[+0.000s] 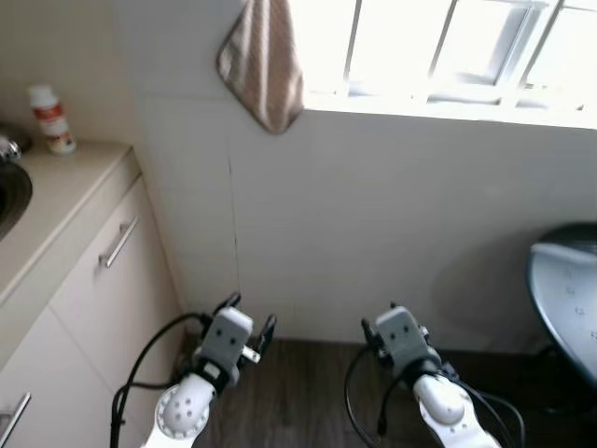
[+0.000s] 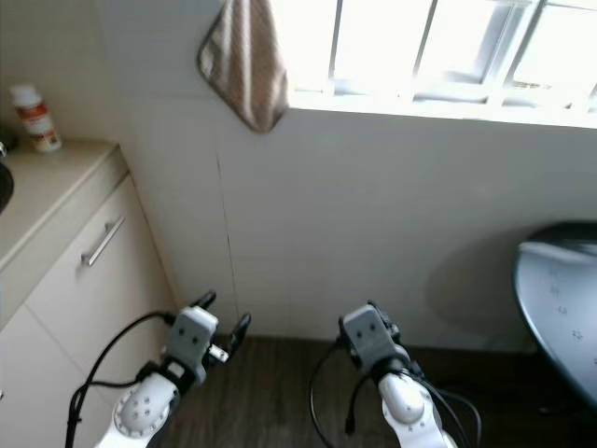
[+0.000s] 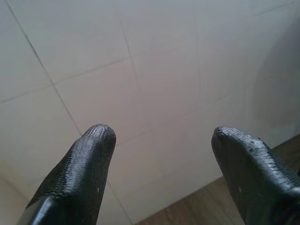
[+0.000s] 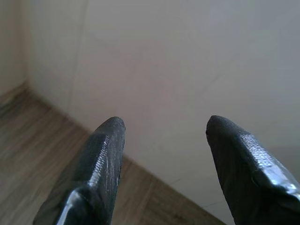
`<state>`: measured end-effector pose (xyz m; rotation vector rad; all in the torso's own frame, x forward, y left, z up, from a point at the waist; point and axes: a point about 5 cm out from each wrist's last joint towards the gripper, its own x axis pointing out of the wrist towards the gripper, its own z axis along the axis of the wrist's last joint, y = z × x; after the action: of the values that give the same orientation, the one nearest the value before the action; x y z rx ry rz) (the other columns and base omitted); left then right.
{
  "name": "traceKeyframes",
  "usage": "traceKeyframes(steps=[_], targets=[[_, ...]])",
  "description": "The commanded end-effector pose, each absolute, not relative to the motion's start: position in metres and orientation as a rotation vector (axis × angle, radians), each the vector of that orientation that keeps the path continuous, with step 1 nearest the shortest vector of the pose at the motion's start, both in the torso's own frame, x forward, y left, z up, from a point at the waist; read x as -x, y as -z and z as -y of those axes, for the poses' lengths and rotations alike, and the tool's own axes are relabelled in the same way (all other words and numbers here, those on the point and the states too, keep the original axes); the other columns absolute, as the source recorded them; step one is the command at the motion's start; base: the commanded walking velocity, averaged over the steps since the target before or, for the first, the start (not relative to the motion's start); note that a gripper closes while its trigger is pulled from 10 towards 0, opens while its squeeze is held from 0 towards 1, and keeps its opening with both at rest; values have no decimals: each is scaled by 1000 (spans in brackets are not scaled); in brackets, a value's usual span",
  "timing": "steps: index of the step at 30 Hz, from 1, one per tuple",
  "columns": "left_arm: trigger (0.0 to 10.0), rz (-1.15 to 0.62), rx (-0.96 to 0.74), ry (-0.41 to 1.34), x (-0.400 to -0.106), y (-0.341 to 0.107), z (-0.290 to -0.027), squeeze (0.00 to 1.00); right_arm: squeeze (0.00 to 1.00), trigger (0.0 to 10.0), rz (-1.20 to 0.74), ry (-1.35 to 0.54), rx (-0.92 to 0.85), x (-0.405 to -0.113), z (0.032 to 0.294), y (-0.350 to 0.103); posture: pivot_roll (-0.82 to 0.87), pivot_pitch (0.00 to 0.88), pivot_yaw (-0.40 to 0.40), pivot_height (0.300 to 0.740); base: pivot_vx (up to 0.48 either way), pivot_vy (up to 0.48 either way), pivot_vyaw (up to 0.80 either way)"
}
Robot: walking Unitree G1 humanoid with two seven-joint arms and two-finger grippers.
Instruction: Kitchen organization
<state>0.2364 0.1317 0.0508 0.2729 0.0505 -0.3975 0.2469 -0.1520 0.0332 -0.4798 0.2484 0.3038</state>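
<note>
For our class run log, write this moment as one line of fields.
left gripper: open, empty, facing wall | right gripper: open, empty | bottle: on counter | towel: hanging by window

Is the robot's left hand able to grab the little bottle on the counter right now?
Probably not yet. The left hand is open, well above the floor, facing the wall. The bottle stands up on the counter, off to its left.

Both arms reach forward, left gripper and right gripper spread apart, holding nothing.
</note>
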Motion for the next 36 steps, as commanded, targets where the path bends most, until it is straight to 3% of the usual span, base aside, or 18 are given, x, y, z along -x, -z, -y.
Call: traceKeyframes(steps=[1, 11, 24, 36], targets=[[10000, -80, -308, 379, -236, -48, -136, 0, 0, 10000, -257, -328, 498, -249, 150, -34, 59, 0, -21, 740, 0, 0, 0], [10000, -243, -304, 412, -238, -29, -133, 0, 0, 10000, -282, -333, 475, -253, 149, -31, 64, 0, -21, 740, 0, 0, 0], [10000, -236, -309, 453, -239, -29, -129, 0, 0, 10000, -260, -325, 467, -255, 149, -32, 57, 0, -15, 740, 0, 0, 0], [10000, -237, -307, 449, -240, -29, -129, 0, 0, 10000, -256, -331, 467, -256, 148, -32, 58, 0, -18, 740, -276, 0, 0]])
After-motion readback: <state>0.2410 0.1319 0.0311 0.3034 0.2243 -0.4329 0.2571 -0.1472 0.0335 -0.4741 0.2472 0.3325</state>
